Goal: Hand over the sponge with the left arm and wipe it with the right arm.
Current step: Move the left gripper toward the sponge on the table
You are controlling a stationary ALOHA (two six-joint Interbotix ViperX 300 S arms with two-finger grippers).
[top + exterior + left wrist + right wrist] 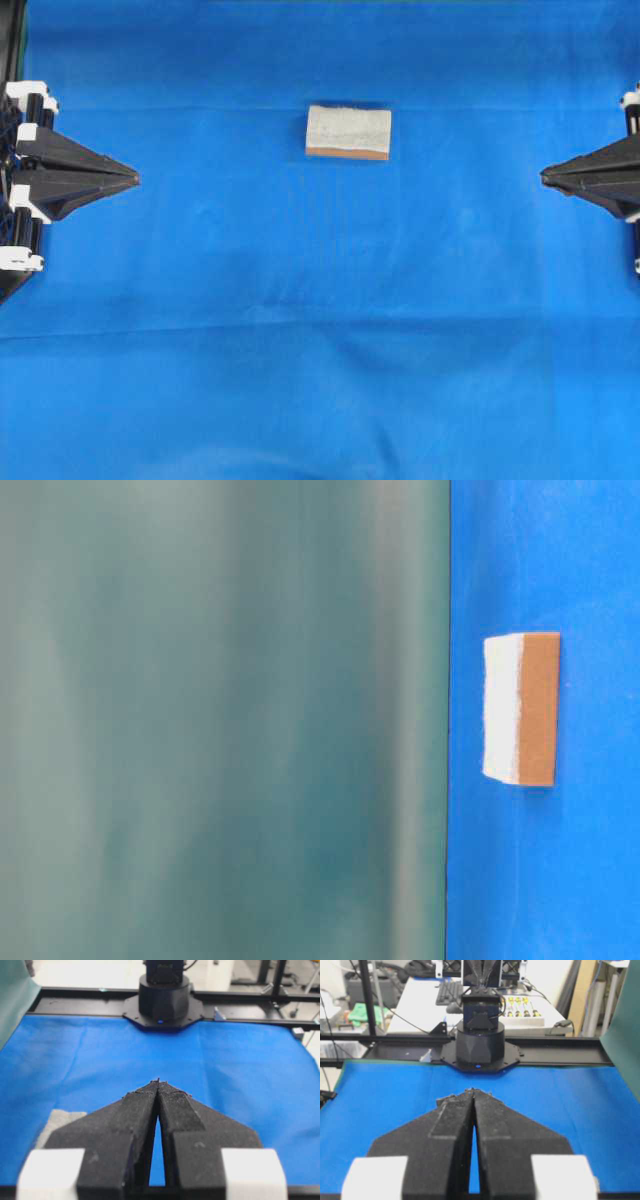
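The sponge (348, 131) lies flat on the blue cloth, slightly behind the middle, pale fuzzy face up and its orange-brown layer along the near side. The table-level view shows the sponge (522, 709) from the side. A corner of the sponge (57, 1121) peeks out left of the left fingers. My left gripper (135, 179) rests at the left edge, shut and empty, tips pointing right, well apart from the sponge. My right gripper (543, 177) sits at the right edge, shut and empty, pointing left. The wrist views show the left gripper (158, 1081) and the right gripper (474, 1091) with tips touching.
The blue cloth (320, 340) covers the whole table. A teal-green backdrop (220, 720) stands behind it. The right arm's black base (163, 1002) and the left arm's base (480, 1045) sit on a black rail at the cloth's ends.
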